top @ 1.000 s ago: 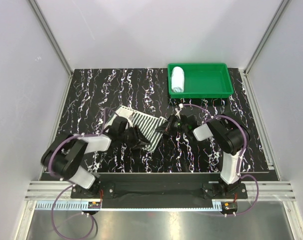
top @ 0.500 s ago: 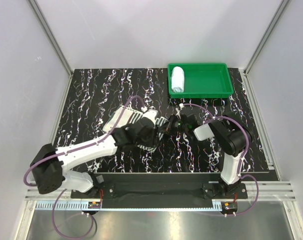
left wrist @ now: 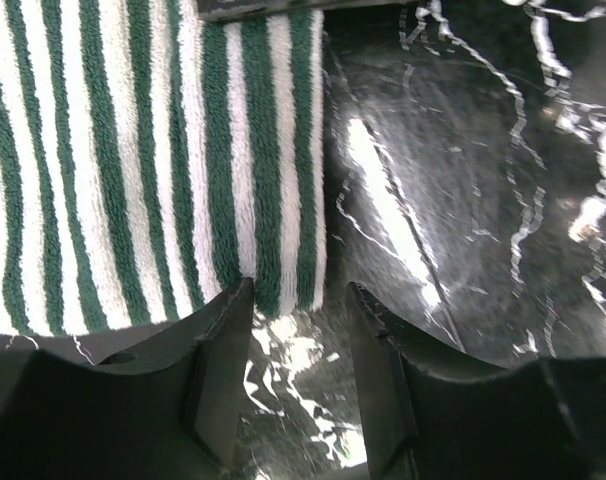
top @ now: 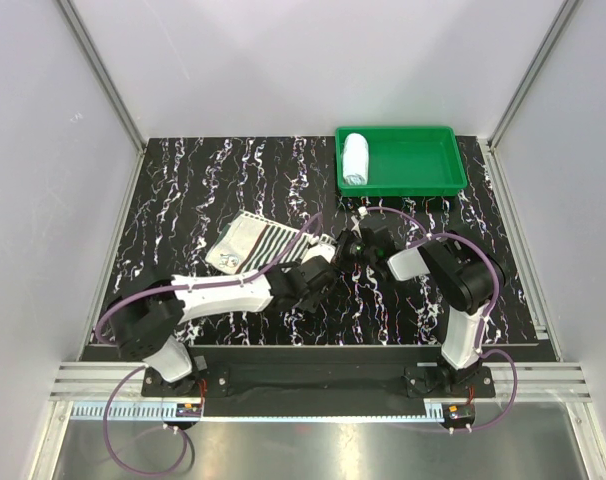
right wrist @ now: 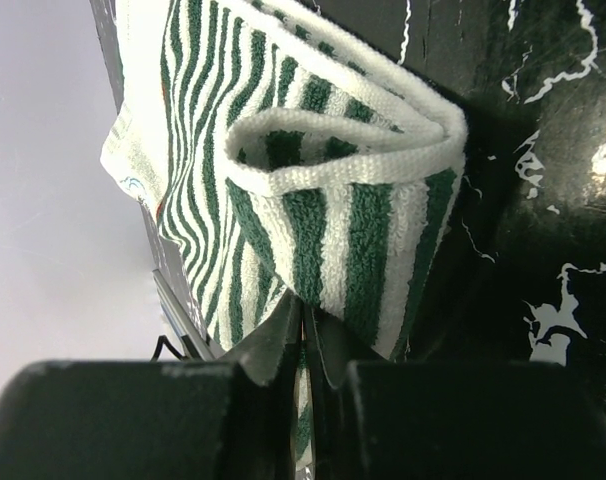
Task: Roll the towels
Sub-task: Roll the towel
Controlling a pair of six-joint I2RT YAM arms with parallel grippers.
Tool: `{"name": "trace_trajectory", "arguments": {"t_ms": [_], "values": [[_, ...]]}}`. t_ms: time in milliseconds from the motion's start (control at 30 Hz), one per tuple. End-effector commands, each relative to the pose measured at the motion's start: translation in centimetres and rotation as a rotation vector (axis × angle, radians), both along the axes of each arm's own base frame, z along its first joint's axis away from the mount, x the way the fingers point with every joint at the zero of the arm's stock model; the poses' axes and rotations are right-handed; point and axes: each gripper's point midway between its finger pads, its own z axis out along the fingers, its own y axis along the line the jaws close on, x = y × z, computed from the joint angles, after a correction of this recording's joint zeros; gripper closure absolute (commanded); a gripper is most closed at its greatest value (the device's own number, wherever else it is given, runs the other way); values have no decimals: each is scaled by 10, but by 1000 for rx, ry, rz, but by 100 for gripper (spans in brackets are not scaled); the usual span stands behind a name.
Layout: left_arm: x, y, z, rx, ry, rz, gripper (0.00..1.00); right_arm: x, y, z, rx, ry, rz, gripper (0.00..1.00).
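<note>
Black, white-veined worktop (top: 183, 180) boxed by pale walls (top: 283, 60); green tray (top: 453, 175) at the far right corner holds a rolled pale blue towel (top: 355, 158); striped towel (top: 253, 240) lies left of centre, its folded right corner pinched by the right gripper (right wrist: 305, 330), left gripper (left wrist: 298, 295) spread astride the towel's edge.

This is a robotics lab test cell. The bench (top: 183, 180), topped with a black sheet veined white like marble, is boxed in by plain pale grey wall panels (top: 313, 60) set in bare aluminium profile posts (top: 101, 75). A white-and-black jointed left robot arm (top: 223, 293) and a matching right robot arm (top: 461, 340) stand on a slotted aluminium rail (top: 543, 380) at the bench's near edge. Thin purple cables (top: 105, 435) loop from their bases.
</note>
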Motion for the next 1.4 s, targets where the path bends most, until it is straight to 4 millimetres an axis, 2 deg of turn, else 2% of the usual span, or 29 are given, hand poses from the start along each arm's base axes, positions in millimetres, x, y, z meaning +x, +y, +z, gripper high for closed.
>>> {"name": "trace_trajectory", "arguments": {"t_ms": [0,200,333,533,633,667,767,800,967,1067,1100,1133,1167,1200,1233,1267,1300,1367], "values": [[18,-6,7,16,-72,27,53,-9,-16,-24,-107,57,-17,91],[20,5,-8,80,-78,50,52,-11,-16,-25,-110,62,-12,91],[19,13,-18,114,-85,52,39,-10,-16,-24,-116,59,-5,91],[15,19,-38,145,-61,40,33,-12,-17,-24,-127,62,4,91],[13,19,-48,166,-47,27,39,-13,-17,-25,-127,67,9,90],[13,19,-53,174,-43,24,46,-14,-16,-26,-128,71,11,91],[12,21,-62,189,-37,-3,57,-14,-18,-28,-137,75,15,90],[11,21,-63,194,-34,-9,67,-15,-18,-29,-140,78,16,91],[5,18,-68,192,10,-37,96,-15,-21,-29,-169,81,19,90],[-1,14,-66,175,41,-53,100,-10,-24,-22,-208,63,18,89],[-4,12,-64,157,59,-58,100,-5,-24,-17,-223,51,15,86],[-5,10,-59,137,62,-53,100,-9,-31,-19,-273,68,25,81],[-8,9,-57,127,74,-51,100,-4,-37,-20,-311,63,6,74],[-14,4,-54,92,105,-52,100,3,-39,-14,-330,50,-2,53],[-15,0,-50,62,125,-49,100,6,-45,-13,-360,43,-11,42],[-19,-3,-42,23,140,-38,100,4,-56,-13,-405,66,-36,36],[-23,-10,-36,-14,163,-47,100,12,-64,-8,-410,61,-61,24],[-27,-16,-24,-66,177,-39,100,17,-77,5,-437,49,-90,18]]}}
